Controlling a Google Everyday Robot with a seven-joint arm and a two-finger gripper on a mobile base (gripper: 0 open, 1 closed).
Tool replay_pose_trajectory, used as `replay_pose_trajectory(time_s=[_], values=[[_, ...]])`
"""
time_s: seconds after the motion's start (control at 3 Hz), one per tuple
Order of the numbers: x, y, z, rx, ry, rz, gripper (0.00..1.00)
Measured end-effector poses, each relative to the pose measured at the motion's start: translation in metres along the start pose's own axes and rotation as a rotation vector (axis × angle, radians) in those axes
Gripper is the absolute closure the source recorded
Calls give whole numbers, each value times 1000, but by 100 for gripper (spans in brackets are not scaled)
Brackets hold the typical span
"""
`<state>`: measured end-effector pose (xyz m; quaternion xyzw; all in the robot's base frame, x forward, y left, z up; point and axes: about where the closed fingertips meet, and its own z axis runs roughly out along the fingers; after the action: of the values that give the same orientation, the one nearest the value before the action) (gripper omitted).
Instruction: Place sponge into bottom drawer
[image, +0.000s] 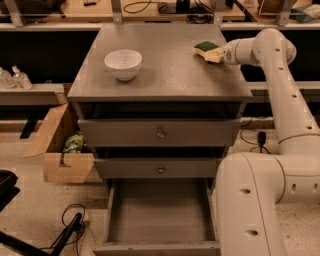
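The sponge (205, 48) sits at the upper right of the frame, on the back right part of the cabinet top (165, 75), green face up and yellow foam toward the arm. The gripper (220, 54) is right against its yellow end, reaching in from the right. Whether the pincer is wide, narrow or already clamped on the foam I cannot tell, since the wrist hides its tip.

The bottom drawer (159, 212) stands pulled out at the lower middle of the frame, its flat floor bare. The two shallower drawers above it, each with a small knob (160, 133), are closed.

The step in hand looks like securing the sponge, so the task is at an early stage. To do it well, the grip should hold the foam across its narrow waist and squeeze firmly, because soft foam slips. The lift should then go straight up to clear the top before the sponge swings out past the front edge. It should keep well away from the white bowl (123, 63) at the upper left. The sponge should come down over the middle of the open drawer and be let go low, so it does not bounce off the rim.
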<state>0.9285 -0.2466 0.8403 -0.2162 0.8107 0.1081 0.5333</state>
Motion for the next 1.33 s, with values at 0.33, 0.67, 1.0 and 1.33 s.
replay_pose_trajectory(time_s=[0.33,0.67,1.0,1.33], values=[[-13,-1,-54,-6,99,-38,100],[-18,-2,-95,-4,167,-24,100],[-44,-4,-150,26,160,11,100],[-84,-4,-216,101,87,21,100]])
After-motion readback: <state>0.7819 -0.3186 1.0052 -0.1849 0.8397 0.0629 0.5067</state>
